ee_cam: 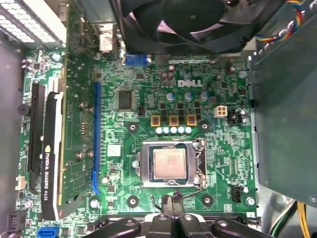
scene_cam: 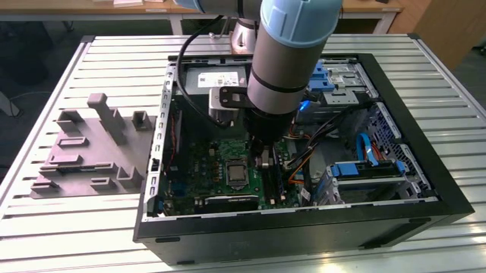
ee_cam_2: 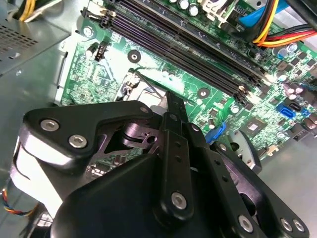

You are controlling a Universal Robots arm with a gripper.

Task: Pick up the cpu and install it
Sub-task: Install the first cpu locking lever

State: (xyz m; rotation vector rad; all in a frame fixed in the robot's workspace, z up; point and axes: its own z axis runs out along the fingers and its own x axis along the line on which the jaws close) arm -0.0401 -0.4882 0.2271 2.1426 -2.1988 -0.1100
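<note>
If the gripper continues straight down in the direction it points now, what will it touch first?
Most likely the green motherboard just beside the socket bracket. In the first wrist view the gripper points at the bracket's edge, next to the cpu seated inside. Depth is unclear, so it might meet the bracket's frame first.

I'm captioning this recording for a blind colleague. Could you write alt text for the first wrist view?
A silver-grey cpu sits in its metal-framed socket at the middle of a green motherboard, seen from straight above. The black gripper reaches in just beside the socket, its tips close together and holding nothing. A black fan and a graphics card border the board.
</note>
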